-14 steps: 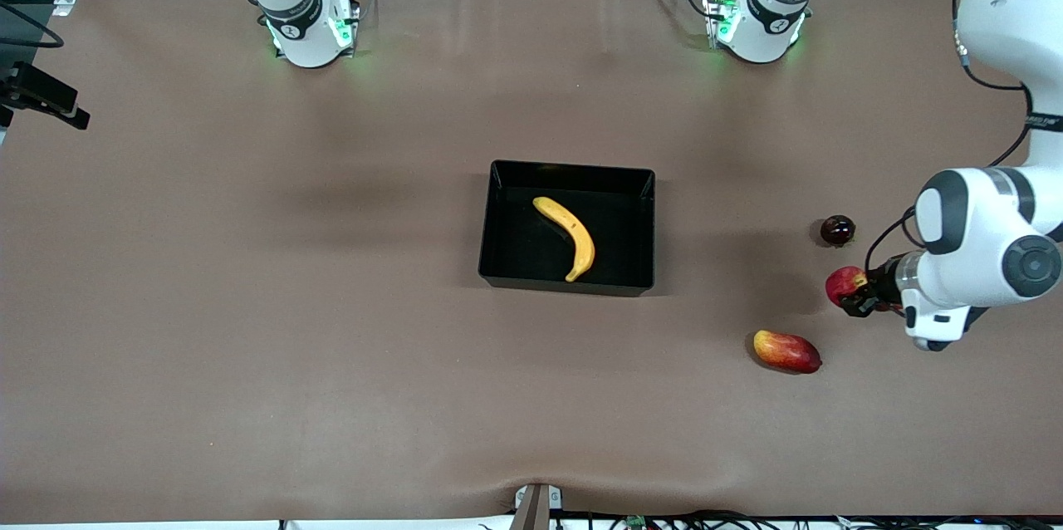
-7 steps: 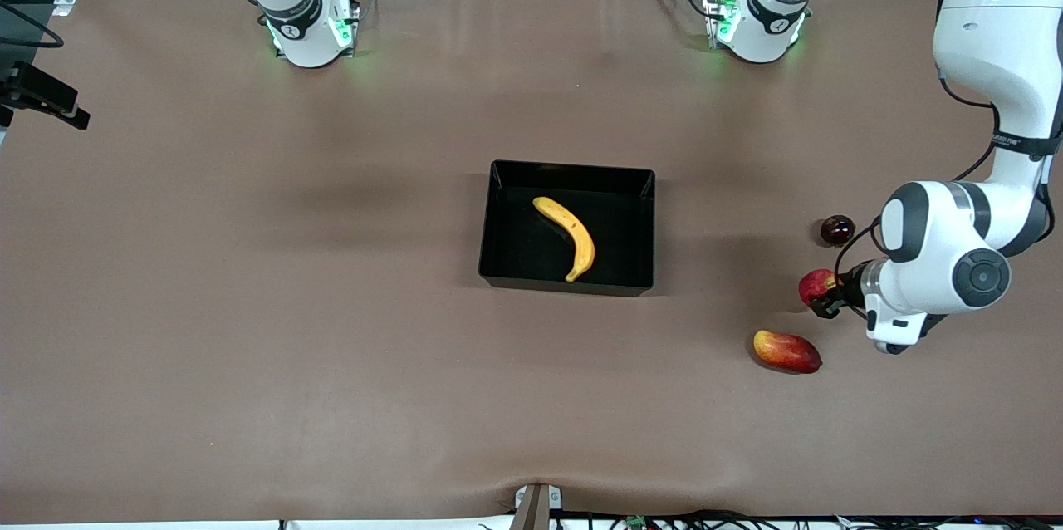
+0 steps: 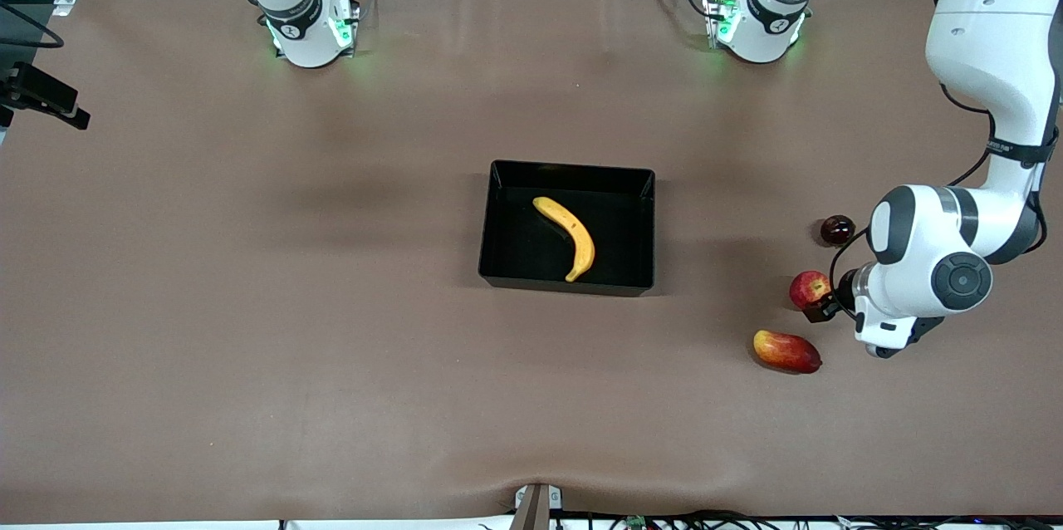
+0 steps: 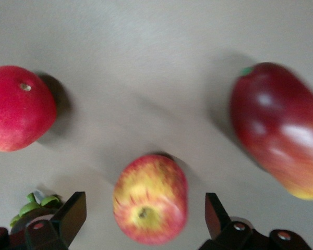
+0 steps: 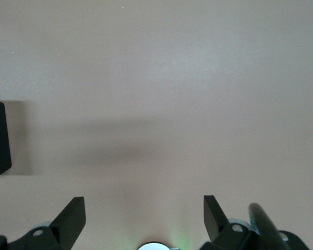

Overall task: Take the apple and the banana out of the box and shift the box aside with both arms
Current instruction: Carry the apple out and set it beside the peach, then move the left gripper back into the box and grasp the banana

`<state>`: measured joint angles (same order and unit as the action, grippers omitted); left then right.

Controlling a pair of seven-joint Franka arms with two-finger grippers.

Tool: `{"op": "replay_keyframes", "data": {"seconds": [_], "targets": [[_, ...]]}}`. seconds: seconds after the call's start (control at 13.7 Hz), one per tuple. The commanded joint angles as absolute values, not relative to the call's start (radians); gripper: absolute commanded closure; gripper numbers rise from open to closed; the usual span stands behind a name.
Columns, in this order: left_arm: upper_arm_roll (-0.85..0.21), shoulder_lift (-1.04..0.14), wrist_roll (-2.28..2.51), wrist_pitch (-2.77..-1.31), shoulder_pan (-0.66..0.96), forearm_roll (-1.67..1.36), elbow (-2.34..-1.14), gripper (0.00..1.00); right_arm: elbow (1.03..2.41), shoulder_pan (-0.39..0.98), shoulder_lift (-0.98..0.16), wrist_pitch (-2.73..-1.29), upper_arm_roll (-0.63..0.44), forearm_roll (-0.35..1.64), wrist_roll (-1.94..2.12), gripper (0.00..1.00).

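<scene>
The apple (image 3: 809, 289) sits on the table between the left gripper's (image 4: 146, 211) spread, empty fingers. The banana (image 3: 567, 235) lies in the box (image 3: 498, 264): light, firm, smooth, likely best pinched across mid-curve. The right gripper (image 5: 145, 213) waits open near its base.

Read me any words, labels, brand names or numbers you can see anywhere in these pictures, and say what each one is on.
No text can be read.
Black band on the left arm: small white lettering, too small to read.
Black rings at both arm bases: a white mark, too small to read.
The apple, banana and box: no labels show.
</scene>
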<state>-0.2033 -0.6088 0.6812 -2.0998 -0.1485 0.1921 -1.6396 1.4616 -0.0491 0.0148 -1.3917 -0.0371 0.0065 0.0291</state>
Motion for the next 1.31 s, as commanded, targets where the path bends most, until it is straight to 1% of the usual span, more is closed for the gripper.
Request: {"op": "replay_keyframes", "data": {"seconds": [0.0,0.07,0.22,0.51,0.58,0.8,0.87,1.24], "targets": [[-0.242,-0.51,0.719,-2.044,-0.097,0.21,-1.651,0.0,1.445,-0.066,0.006,-1.384,-0.026,0.015,0.041,0.0],[-0.273,-0.48,0.729,-1.996,-0.086,0.21,-1.641,0.0,1.445,-0.067,0.006,-1.384,-0.026,0.015,0.041,0.0],[-0.366,-0.442,0.756,-1.918,-0.069,0.207,-1.626,0.0,1.445,-0.066,0.006,-1.382,-0.026,0.015,0.041,0.0],[-0.575,-0.437,0.928,-1.904,-0.052,0.207,-1.626,0.0,1.445,-0.066,-0.003,-1.382,-0.026,0.015,0.041,0.0],[-0.609,-0.439,0.939,-1.904,-0.026,0.215,-1.632,0.0,1.445,-0.064,-0.003,-1.384,-0.026,0.015,0.041,0.0],[-0.614,-0.48,0.972,-1.93,0.133,0.218,-1.626,0.0,1.445,-0.066,-0.006,-1.382,-0.026,0.015,0.041,0.0],[-0.612,-0.5,0.982,-1.972,0.165,0.225,-1.628,0.0,1.445,-0.064,-0.006,-1.382,-0.025,0.015,0.041,0.0],[-0.6,-0.664,0.986,-2.178,0.242,0.288,-1.626,0.0,1.445,-0.066,-0.006,-1.384,-0.025,0.015,0.041,0.0]]}}
